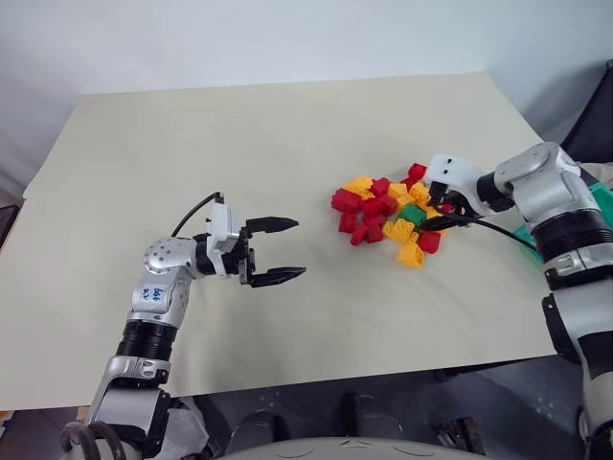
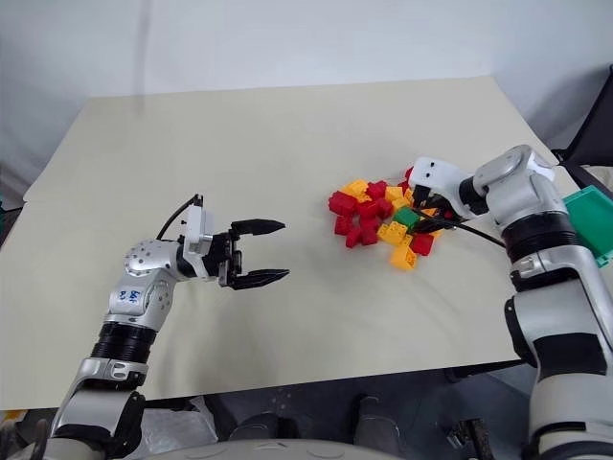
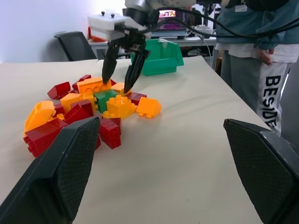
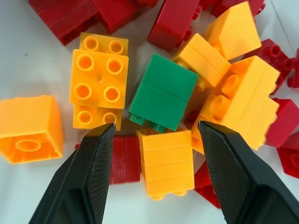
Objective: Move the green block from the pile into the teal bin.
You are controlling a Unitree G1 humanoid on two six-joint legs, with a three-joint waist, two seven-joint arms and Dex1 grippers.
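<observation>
So I'm hovering my right jaws (image 4: pixel 154 175) over the pile (image 1: pixel 388 216) on the right of the counter (image 1: pixel 239 153), spread and holding nothing. The green block (image 4: pixel 162 92) is sitting mid-pile, hemmed in by yellow bricks (image 4: pixel 99 79). I'm thinking a straight drop to straddle only it, then pinching gently. Left jaws (image 1: pixel 278 251) are hanging spread, well left. The teal bin (image 3: pixel 162 56) is waiting beyond the pile, to the right. A person's trouser leg (image 3: pixel 271 102) reads "BESIDE".
</observation>
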